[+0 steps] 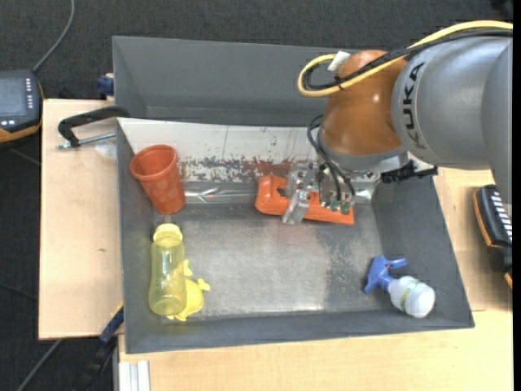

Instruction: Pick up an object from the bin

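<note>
My gripper (295, 205) is low at the back of the bin, right of the middle, directly over a flat orange tool-like thing (270, 195) with a green bit at its right end. The gripper covers the middle of that orange thing, which lies along the back wall. An upright orange cup (159, 177) stands at the back left, well apart from the gripper.
A yellow translucent bottle (168, 271) lies along the left wall near the front. A white spray bottle with a blue trigger head (401, 287) lies at the front right. The arm with its orange cover and cables hangs over the back right corner.
</note>
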Controlling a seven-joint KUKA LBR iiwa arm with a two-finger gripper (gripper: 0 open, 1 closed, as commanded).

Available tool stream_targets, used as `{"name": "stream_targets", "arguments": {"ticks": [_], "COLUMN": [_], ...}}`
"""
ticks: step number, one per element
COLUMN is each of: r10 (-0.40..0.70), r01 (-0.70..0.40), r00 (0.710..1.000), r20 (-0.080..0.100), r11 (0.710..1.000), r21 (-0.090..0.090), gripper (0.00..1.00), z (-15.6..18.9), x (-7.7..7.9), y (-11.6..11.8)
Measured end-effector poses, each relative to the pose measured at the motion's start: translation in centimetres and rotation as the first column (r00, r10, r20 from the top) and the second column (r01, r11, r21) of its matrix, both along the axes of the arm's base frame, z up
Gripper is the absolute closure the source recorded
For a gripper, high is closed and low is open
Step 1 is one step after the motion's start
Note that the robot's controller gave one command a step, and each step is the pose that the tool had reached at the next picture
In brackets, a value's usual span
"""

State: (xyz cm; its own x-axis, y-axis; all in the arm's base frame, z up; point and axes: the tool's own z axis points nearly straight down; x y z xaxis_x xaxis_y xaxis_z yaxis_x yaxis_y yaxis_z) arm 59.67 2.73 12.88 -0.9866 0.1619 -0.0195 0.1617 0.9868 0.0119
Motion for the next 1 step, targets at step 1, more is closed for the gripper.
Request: {"name": "stream_targets", "arguments": {"ticks": [1], "r10": [0.0], "r01": [0.0], "r00": [1.0], "r20": [0.004], "r11": [1.0], "r21": [0.0], "gripper": [1.0], "z": [1.08], "x": [0.1], "y": [0.0]}}
